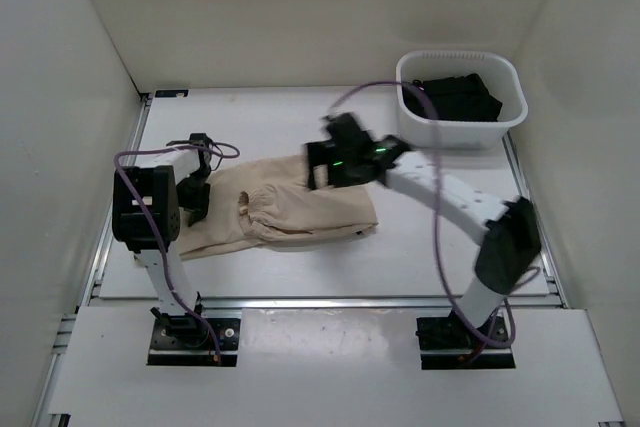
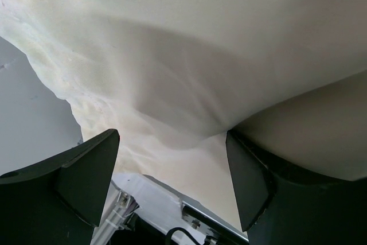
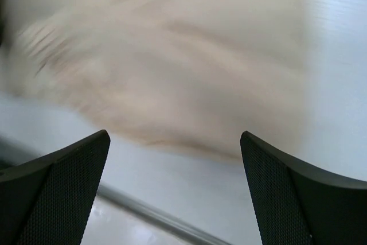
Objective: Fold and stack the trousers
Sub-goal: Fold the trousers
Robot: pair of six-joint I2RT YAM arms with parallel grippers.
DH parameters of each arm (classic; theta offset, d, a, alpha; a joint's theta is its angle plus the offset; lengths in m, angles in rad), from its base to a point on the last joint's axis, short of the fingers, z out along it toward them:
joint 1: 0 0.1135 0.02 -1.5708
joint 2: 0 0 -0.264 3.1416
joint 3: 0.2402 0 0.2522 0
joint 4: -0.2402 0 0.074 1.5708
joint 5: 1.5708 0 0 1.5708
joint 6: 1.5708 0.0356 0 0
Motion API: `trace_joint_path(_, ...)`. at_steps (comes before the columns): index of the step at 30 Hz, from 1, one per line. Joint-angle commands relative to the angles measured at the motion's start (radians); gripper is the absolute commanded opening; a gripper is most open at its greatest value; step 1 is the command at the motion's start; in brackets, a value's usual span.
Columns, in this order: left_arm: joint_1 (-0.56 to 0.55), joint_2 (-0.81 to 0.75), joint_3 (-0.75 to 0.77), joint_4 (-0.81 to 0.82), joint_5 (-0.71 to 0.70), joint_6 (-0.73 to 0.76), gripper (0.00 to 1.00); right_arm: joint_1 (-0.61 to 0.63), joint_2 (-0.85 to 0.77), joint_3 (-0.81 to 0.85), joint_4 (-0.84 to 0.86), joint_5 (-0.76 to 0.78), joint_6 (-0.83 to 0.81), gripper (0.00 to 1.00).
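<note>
— What does only the top view show?
— White walls, a white table (image 1: 450, 237), a tub (image 1: 460, 130) at 1 o'clock. The trousers (image 1: 270, 209) lie left of centre, long axis 9 to 3.
— Left wrist?
— Left gripper (image 2: 172, 170) wide, cloth close before it.
— Right wrist?
— Blurred; right gripper (image 3: 175, 182) wide.

Top view high, facing down, both wrist views close on shared trousers (image 1: 295, 212)

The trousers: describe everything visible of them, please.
The trousers are beige, soft-looking cloth, lying folded into a rumpled, roughly rectangular bundle on the white table, left of centre. The open left tool is at their left end, cloth filling its view; the open right tool hangs over their right end. Contact is unclear.
</note>
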Motion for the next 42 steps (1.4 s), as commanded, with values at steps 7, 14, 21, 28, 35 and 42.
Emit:
trace_joint_path(7, 0.003, -0.104, 0.094, -0.034, 0.052, -0.025, 0.87, -0.451, -0.098, -0.42, 0.212, -0.268, 0.036, 0.99)
trace_joint_path(14, 0.049, -0.179, 0.068, -0.078, 0.042, -0.025, 0.89, -0.478, -0.001, -0.545, 0.353, -0.455, 0.117, 0.97)
trace_joint_path(21, 0.175, -0.232, 0.014, -0.069, 0.087, -0.025, 0.9, -0.494, 0.016, -0.616, 0.417, -0.521, 0.186, 0.0)
trace_joint_path(28, 0.207, -0.286, 0.014, -0.069, 0.087, -0.025, 0.9, -0.825, -0.343, -0.679, 0.15, -0.407, 0.112, 0.0)
trace_joint_path(35, 0.216, -0.306, 0.005, -0.078, 0.105, -0.025, 0.9, -0.9, -0.544, -0.225, -0.398, -0.005, -0.179, 0.0)
trace_joint_path(42, 0.207, -0.306, 0.005, -0.088, 0.127, -0.025, 0.9, -0.348, -0.153, 0.176, -0.586, 0.069, -0.187, 0.0)
